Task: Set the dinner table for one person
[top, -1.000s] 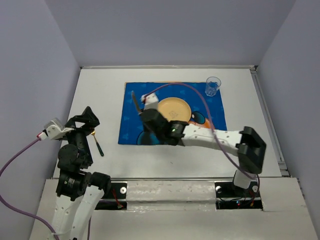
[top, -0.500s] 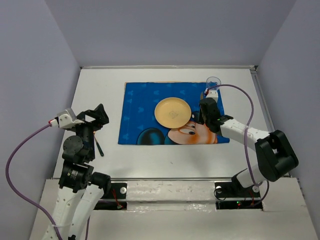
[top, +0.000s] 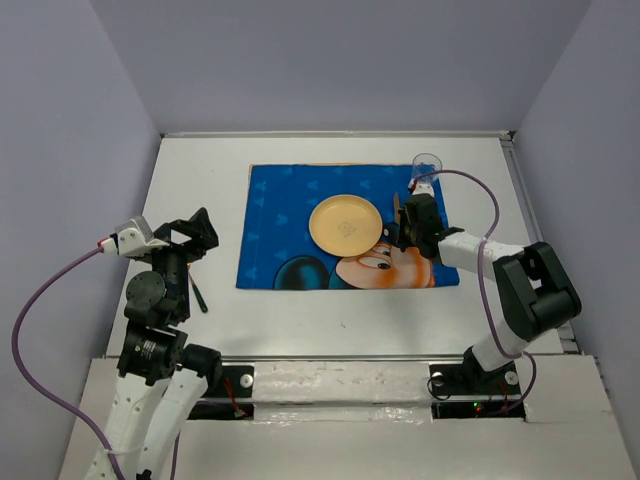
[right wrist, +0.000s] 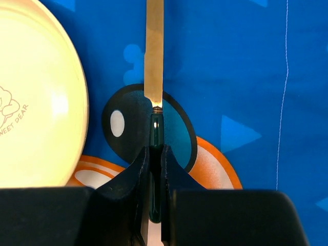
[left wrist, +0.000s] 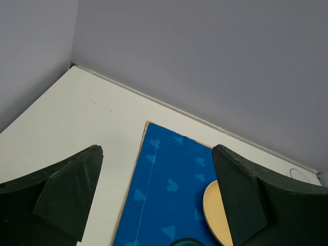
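The white dinner table (top: 200, 180) carries a blue cartoon-mouse placemat (top: 290, 215) with a yellow plate (top: 345, 222) on it. My right gripper (top: 403, 226) is just right of the plate, low over the placemat. In the right wrist view the gripper (right wrist: 155, 154) is shut on the dark green handle of a knife (right wrist: 155, 130). The knife's blade (right wrist: 154, 51) points away from me, beside the plate (right wrist: 36, 102). My left gripper (top: 196, 233) is open and empty, left of the placemat. In the left wrist view its fingers (left wrist: 66, 197) stand wide apart.
A clear glass cup (top: 427, 170) stands at the placemat's far right corner. A dark-handled utensil (top: 197, 294) lies on the table under my left gripper. Lavender-grey walls close in the table on three sides.
My right gripper has carried the knife from the left of the plate across to its right side and lowered it over the placemat. My left gripper has shifted slightly.
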Available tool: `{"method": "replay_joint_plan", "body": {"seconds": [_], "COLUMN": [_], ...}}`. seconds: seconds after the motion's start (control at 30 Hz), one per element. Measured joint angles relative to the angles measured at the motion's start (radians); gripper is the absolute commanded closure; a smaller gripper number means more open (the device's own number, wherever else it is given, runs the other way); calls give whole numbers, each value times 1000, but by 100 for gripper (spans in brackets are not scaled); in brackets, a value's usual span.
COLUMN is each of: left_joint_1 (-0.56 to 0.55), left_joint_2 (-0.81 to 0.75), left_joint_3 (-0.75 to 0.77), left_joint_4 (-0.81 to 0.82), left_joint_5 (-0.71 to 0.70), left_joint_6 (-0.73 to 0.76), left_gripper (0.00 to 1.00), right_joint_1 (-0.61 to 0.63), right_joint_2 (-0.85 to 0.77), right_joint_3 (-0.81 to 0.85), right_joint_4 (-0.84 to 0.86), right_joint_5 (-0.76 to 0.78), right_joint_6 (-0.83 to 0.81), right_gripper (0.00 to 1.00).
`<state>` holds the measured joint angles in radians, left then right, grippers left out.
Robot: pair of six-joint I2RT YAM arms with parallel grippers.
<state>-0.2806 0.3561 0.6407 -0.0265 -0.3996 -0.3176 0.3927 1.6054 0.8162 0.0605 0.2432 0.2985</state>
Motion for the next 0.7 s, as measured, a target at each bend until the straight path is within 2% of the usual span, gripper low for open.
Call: {"method": "replay_joint_plan", "body": {"seconds": [0.5,0.7], "left_joint_1": [0,0], "left_joint_2": [0,2], "left_joint_3": [0,0], "left_joint_4": [0,0], "left_joint_5": [0,0], "left_joint_6": [0,0], "left_gripper": [1,1], "right_joint_1": [-13,-19], "right_joint_2": [10,25], "right_joint_3": [0,0], "right_joint_4": [-1,-8], "right_joint_5": [-17,-17], "right_joint_6": [13,19], "right_gripper": [100,81]}}
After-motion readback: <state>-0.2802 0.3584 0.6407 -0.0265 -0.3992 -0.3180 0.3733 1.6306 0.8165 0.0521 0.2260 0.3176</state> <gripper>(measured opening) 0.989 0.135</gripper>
